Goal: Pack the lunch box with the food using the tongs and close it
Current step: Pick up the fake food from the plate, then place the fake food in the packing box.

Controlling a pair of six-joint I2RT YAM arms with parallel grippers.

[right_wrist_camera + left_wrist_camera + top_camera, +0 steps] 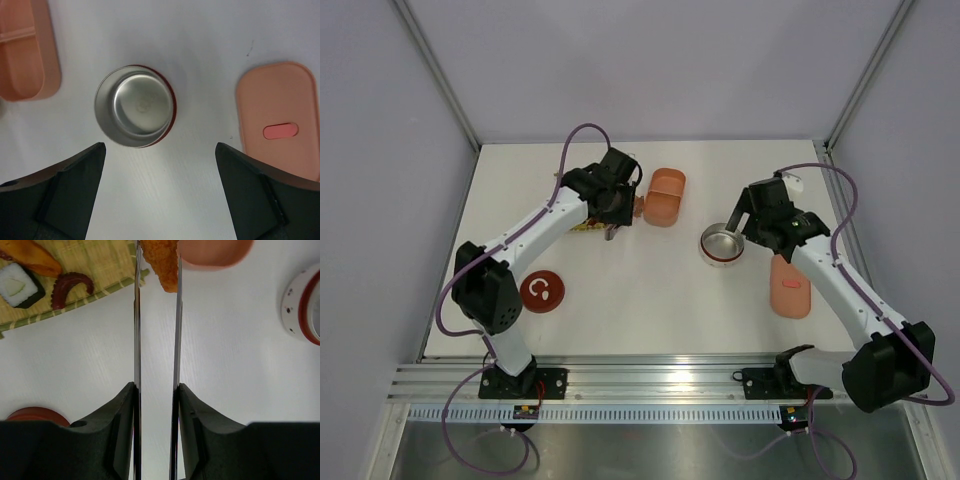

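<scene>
1. Currently mid-transfer, by my reading: the left pincer [156, 390] is pressed onto the slim, pale, two-armed metal tongs [136, 315], squeezing both arms partway together.
2. The tong tips pinch an orange, crumb-coated fried food piece [166, 267], held just at the edge of the pink oval plastic lunch box [665, 197]. I cannot tell whether it hangs over the rim or just short of it.
3. The lunch box is open, with a divider inside. No food shows in it from above, nor in the part the right wrist view catches, so packing looks barely begun.
4. Left of the lunch box, a yellow woven mat [85, 265] carries a white-and-dark sushi roll [19, 285], a dark red curled octopus tentacle [72, 286] and an orange-brown lump [30, 255] cut off by the frame edge.
5. Right of the lunch box stands a round steel bowl [135, 106] with a red rim, upright and empty.
6. Further right of the lunch box, the pink oval lid [277, 117] lies flat on the white table [650, 290], well apart from it.
7. The right pincer [160, 195] is spread wide, pinching nothing, hovering over the steel bowl.
8. A red round cap [542, 291] lies well left of the lunch box, nearer the arm bases.
9. Remaining, as I judge it: release this piece, fetch the three on the mat, fit the lid.
</scene>
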